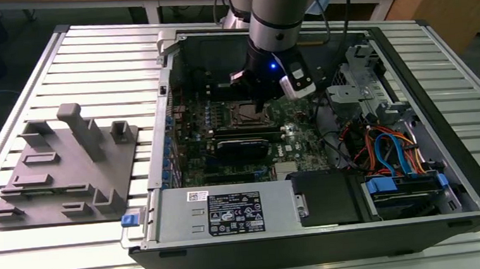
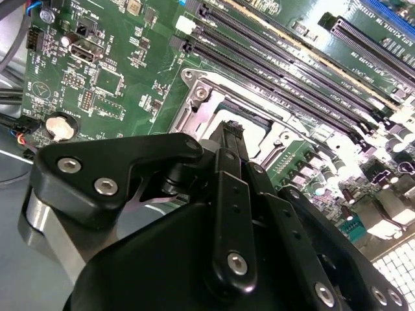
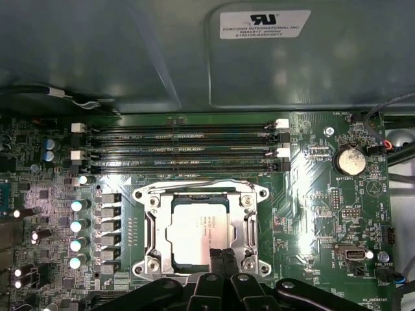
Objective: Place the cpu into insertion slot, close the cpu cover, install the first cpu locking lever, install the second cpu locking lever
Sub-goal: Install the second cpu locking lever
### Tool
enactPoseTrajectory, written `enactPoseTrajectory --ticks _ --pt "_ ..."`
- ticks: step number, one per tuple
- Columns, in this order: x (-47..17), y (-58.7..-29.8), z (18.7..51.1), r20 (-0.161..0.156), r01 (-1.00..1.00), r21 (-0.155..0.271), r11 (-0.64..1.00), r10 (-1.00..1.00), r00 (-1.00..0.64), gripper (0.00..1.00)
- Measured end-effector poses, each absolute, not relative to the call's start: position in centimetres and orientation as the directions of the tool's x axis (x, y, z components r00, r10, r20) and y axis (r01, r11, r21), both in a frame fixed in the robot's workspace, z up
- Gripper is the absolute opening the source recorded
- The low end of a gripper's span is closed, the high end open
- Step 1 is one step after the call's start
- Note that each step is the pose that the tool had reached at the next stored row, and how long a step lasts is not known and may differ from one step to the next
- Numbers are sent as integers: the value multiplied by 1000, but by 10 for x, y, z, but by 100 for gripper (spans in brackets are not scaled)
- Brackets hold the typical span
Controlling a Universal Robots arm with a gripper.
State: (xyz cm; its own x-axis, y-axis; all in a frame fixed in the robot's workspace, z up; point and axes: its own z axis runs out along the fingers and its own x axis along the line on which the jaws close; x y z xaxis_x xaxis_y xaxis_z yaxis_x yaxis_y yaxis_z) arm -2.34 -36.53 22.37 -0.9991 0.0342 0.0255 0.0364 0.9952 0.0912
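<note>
First wrist view: we see the cpu [image 3: 194, 234] lying flat in the insertion slot [image 3: 150, 223], cpu cover [image 3: 249, 223] down; pincer [image 3: 224, 254] closed, empty, at six o'clock; metal case wall.

Arm [image 1: 276, 11] comes down steeply from above, wrist nearly vertical, my gripper [image 1: 260, 108] pointing straight down below it. Blue light glows on wrist body. In first wrist view my gripper [image 3: 224, 256] shows fingers pressed together, tips meeting with no gap between them, nothing held. In second wrist view my gripper [image 2: 228, 133] shows black linkage bars folded inward toward narrow tip, bolts along each link.
</note>
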Motion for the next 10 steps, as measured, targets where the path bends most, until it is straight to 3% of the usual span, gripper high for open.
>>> enactPoseTrajectory --ticks 10 --pt "-23 -372 224 26 36 91 995 34 -999 10"
